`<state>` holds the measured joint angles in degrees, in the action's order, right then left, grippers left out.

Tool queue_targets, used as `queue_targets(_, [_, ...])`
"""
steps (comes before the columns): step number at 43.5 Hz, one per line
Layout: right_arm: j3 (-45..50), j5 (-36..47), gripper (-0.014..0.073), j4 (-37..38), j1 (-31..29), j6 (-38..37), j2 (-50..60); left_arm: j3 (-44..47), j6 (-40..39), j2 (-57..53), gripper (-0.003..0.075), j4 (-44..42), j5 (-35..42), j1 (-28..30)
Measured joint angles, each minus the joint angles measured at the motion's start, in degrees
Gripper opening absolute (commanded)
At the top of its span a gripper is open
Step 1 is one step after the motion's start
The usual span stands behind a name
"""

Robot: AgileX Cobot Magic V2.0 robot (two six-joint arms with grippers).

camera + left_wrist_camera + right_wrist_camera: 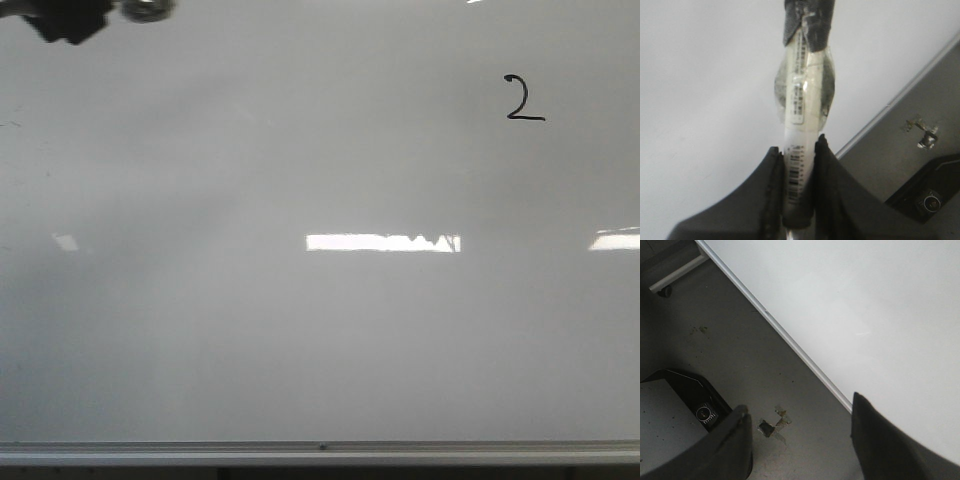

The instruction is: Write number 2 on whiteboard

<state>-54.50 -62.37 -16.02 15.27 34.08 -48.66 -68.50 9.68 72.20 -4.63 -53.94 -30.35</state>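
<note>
Marker (800,125) clamped in left gripper (799,165); number 2 (524,99) complete on whiteboard (300,330). Risk: stray contact smearing wet ink.

Left gripper (799,165) clamped, apparently on marker (802,100); right gripper (800,435) spread.

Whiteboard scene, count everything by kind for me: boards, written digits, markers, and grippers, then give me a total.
Whiteboard: 1
Number 2, written in black: 1
Marker, clamped in the left gripper: 1
Grippers: 2, the left gripper shut on the marker, the right gripper open and empty
Total: 5
</note>
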Motion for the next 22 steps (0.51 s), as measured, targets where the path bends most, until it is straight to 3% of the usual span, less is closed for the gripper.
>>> queue_targets(7, [0.0, 0.0, 0.0463, 0.0, -0.1, -0.1, 0.0, 6.7, -1.8, -2.5, -0.002, 0.4, 7.1, 13.6])
queue_targets(12, [0.0, 0.0, 0.0463, 0.0, -0.1, -0.2, 0.0, 13.0, -2.6, -2.4, -0.002, 3.9, 17.9, 22.1])
queue_targets(22, [0.0, 0.0, 0.0463, 0.0, -0.1, -0.3, 0.0, 23.6, -3.0, 0.1, -0.002, 9.2, 42.6, 28.1])
